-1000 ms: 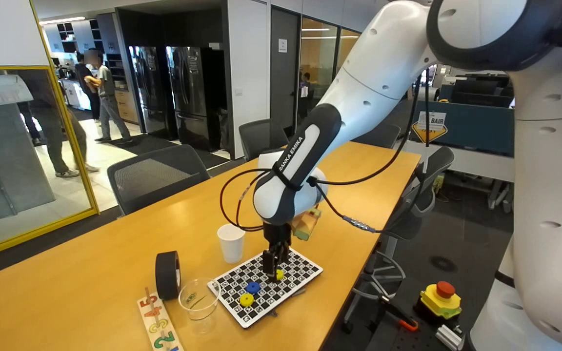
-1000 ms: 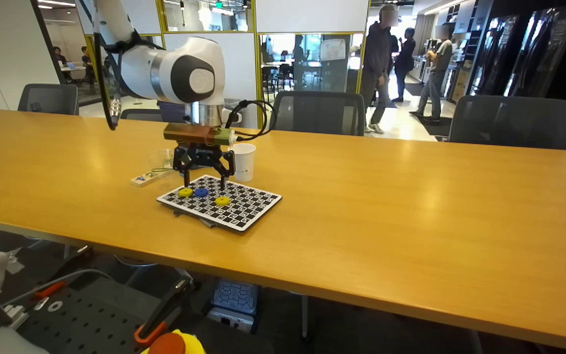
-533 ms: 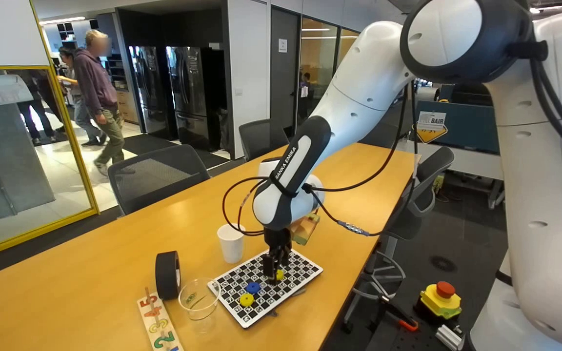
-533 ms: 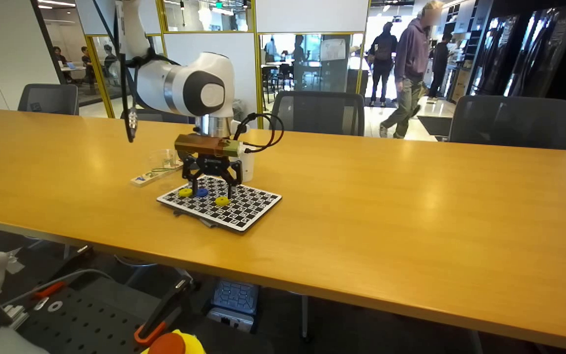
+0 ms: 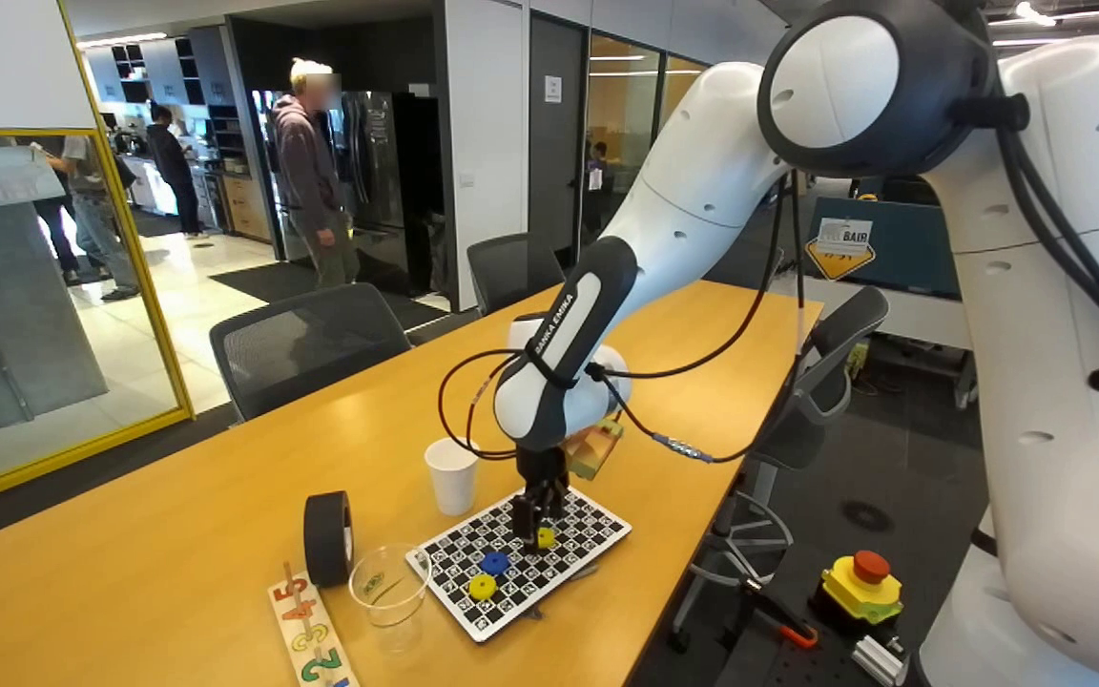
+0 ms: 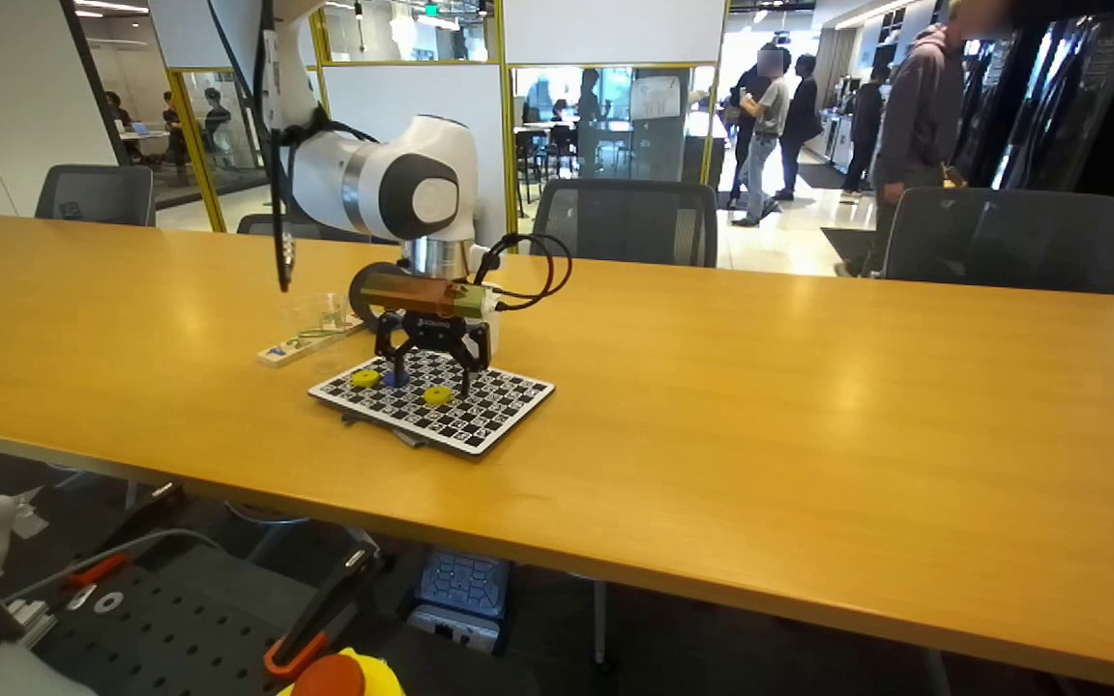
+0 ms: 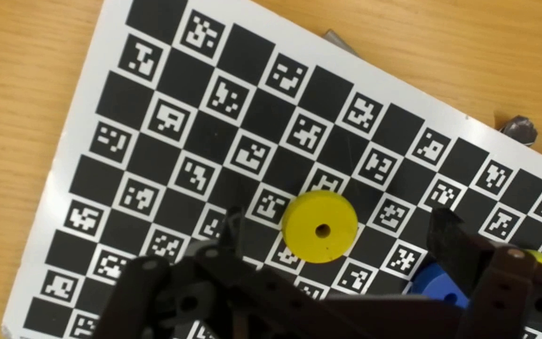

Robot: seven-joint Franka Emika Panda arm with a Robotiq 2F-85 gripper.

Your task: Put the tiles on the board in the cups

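Observation:
Three round tiles lie flat on the checkered board (image 7: 183, 75). A yellow tile (image 7: 315, 212) with a centre hole sits between the spread fingertips in the wrist view, nearer the left one and touched by neither. Beside it, a blue tile (image 7: 428, 282) is partly covered by the right finger; of another yellow tile (image 7: 541, 258), only an edge shows there. My gripper (image 6: 432, 387) points down just over the board, open and holding nothing. A white cup (image 5: 452, 477) stands behind the board, and a clear cup (image 5: 390, 596) at its left corner in an exterior view.
A black upright ring (image 5: 321, 539) and a wooden number strip (image 5: 306, 630) are close to the clear cup. Metal pieces (image 7: 519, 131) stick out from under the board's edge. Chairs (image 5: 311, 343) line the table, with people walking beyond.
My gripper has come down toward the board and shifted right in an exterior view, its jaws staying wide. The tiles and cups have not moved. People in the background have walked on.

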